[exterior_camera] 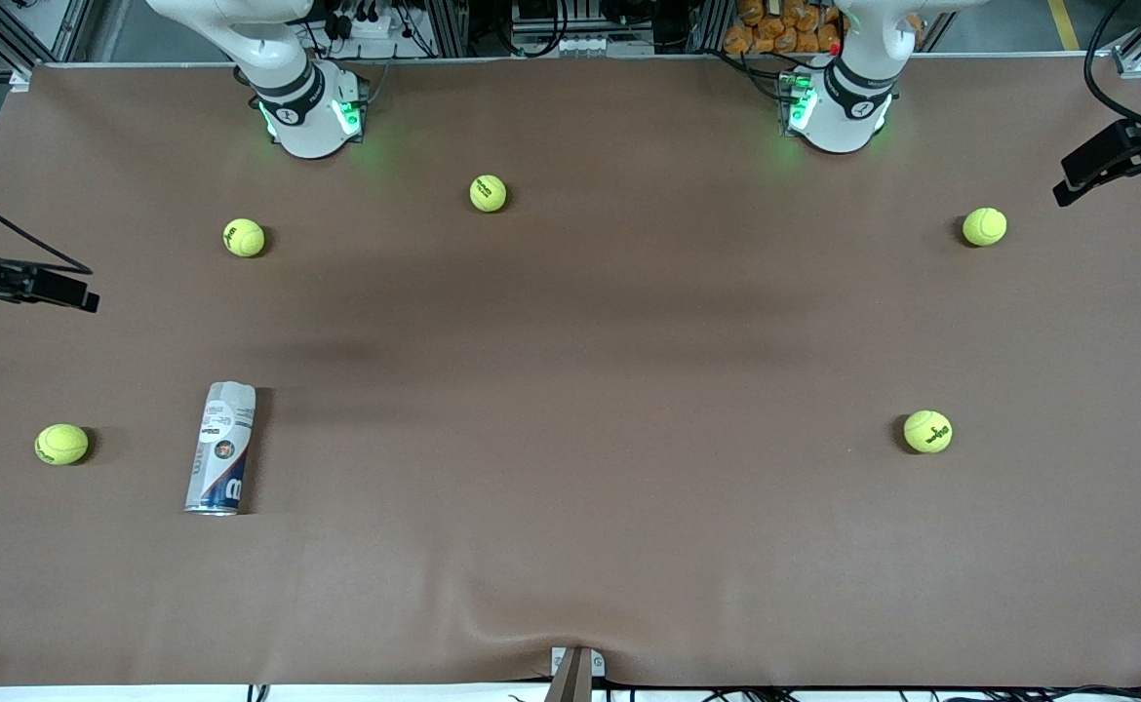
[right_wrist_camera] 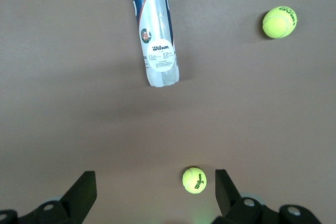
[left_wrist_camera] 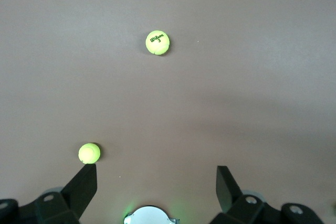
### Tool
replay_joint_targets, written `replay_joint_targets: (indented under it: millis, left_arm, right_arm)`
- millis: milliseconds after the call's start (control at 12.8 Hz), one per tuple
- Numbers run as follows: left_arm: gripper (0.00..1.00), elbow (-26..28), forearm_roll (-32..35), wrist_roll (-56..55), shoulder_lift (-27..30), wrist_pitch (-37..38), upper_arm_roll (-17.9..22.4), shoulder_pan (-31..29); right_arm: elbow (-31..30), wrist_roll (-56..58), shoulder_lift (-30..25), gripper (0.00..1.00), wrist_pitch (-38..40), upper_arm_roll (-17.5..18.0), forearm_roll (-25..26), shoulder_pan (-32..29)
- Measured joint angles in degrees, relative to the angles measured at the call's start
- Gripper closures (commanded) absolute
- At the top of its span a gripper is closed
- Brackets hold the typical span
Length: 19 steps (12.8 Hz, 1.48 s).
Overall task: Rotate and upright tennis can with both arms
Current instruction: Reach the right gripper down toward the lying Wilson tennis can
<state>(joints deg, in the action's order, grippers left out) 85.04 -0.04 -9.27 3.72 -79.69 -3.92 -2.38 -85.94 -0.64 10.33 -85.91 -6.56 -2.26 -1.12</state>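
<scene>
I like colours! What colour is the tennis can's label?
White and dark blue on the tennis can, clearest in the right wrist view.

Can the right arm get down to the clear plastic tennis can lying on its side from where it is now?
Probably yes. The right pincer is open, high above the brown table, and the clear plastic tennis can lies on its side with bare table around it; the nearest yellow-green tennis ball lies apart from it.
</scene>
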Motion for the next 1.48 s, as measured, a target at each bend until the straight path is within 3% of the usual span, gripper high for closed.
replay_joint_targets:
  millis: [781,1483]
  left_arm:
    - [0.00,0.9,0.0,0.0,-4.3,-0.1,-1.0,0.2]
    - [0.00,1.2,0.0,0.0,-3.7,0.4,-1.0,0.1]
  right_arm:
    - [0.0,3.3,11.9,0.00,-9.1,-0.3,0.3,-0.1]
    - [0.0,8.3,19.8,0.00,-14.7,-0.2,0.2,-0.6]
